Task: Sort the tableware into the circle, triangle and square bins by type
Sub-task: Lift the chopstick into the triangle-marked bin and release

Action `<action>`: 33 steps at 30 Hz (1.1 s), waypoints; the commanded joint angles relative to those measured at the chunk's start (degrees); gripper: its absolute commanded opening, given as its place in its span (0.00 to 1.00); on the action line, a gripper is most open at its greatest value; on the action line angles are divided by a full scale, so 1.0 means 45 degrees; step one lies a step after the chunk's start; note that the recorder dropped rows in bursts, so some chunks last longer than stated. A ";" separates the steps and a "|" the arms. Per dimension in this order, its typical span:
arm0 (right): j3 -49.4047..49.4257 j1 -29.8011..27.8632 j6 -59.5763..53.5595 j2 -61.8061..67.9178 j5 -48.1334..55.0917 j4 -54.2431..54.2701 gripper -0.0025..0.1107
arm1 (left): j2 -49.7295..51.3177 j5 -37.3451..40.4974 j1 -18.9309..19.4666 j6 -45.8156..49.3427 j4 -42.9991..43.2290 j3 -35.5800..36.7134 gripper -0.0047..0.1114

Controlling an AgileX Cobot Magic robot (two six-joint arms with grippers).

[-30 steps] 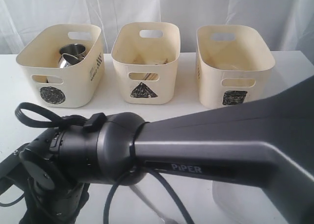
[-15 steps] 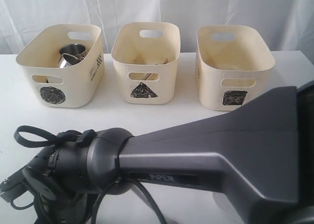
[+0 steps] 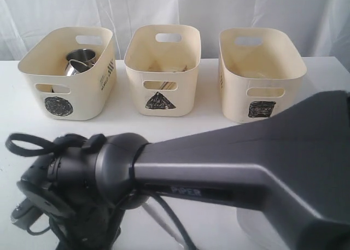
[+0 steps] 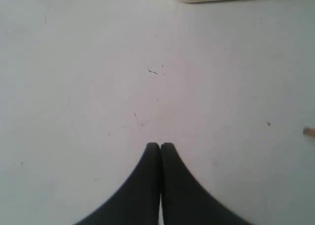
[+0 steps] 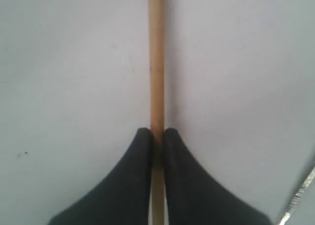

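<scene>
1. A thin, round, light brown wooden chopstick (image 5: pixel 156 62) runs straight like a stick, low over the smooth white surface (image 5: pixel 74 62). I cannot tell if it touches the surface.
2. The smooth black right fingers (image 5: pixel 145 139) are pinched tight on the wooden chopstick, one on each side.
3. A shiny bit of metal cutlery (image 5: pixel 300 195) peeks in near the chopstick, not touching it.
4. The smooth black left fingers (image 4: pixel 153 151) are pressed together with nothing between them, over bare surface.
5. At the back stand three cream plastic bins with rounded corners and cut-out handles.
   - The circle bin (image 3: pixel 82 91) holds shiny steel mugs (image 3: pixel 81 57).
   - The triangle bin (image 3: pixel 180 80) is in the middle.
   - The square bin (image 3: pixel 240 80) is on the right of the exterior view.
6. A big grey arm (image 3: pixel 246 168) with a smooth shell crosses the front of that view.
</scene>
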 commanded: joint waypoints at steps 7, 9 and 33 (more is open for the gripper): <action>-0.0577 -0.0547 0.5457 -0.3125 -0.0700 -1.1341 0.02 | -0.0057 0.0171 0.0022 -0.0020 -0.0045 0.0111 0.04; -0.0577 -0.1476 0.8048 -0.3499 -0.1533 -1.3291 0.02 | -0.0057 0.0171 0.0022 -0.0020 -0.0045 0.0111 0.04; -0.0746 -0.7161 2.4253 -0.0761 -0.4425 -2.1242 0.02 | -0.0057 0.0171 0.0022 -0.0020 -0.0045 0.0111 0.04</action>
